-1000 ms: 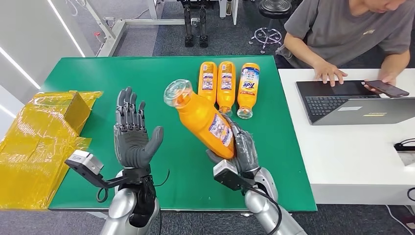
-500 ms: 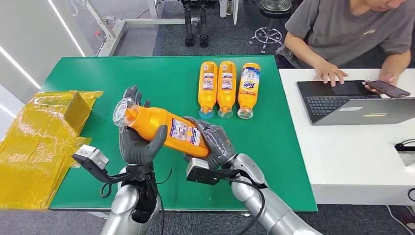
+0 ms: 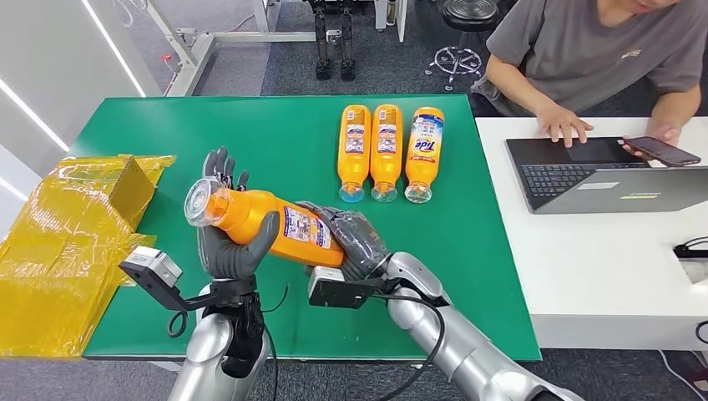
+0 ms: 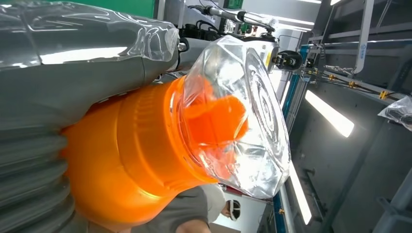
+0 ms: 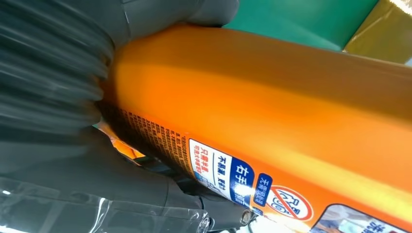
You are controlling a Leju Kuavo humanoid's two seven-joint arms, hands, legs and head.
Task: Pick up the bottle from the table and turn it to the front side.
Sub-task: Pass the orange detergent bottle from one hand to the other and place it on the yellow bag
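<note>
An orange bottle (image 3: 275, 221) with a clear wrapped cap (image 3: 199, 200) lies almost level above the green table (image 3: 250, 125), cap pointing to my left. My right hand (image 3: 355, 238) grips its base end. The neck end rests in the palm of my left hand (image 3: 230, 251); the thumb lies across the front of the bottle and the fingers stand up straight behind the cap. The left wrist view shows the bottle's shoulder (image 4: 131, 160) and cap (image 4: 233, 116) against the grey thumb (image 4: 73, 63). In the right wrist view the printed label side of the bottle (image 5: 272, 111) sits against my right hand (image 5: 53, 73).
Three more orange bottles (image 3: 386, 150) lie side by side at the table's far right. A box wrapped in yellow tape covers the left edge. A person (image 3: 584, 50) sits at a white table on the right with a laptop (image 3: 601, 175).
My right hand has swung the bottle from tilted upright down and to the left, laying its neck into my left palm. The left hand stayed raised where it was.
</note>
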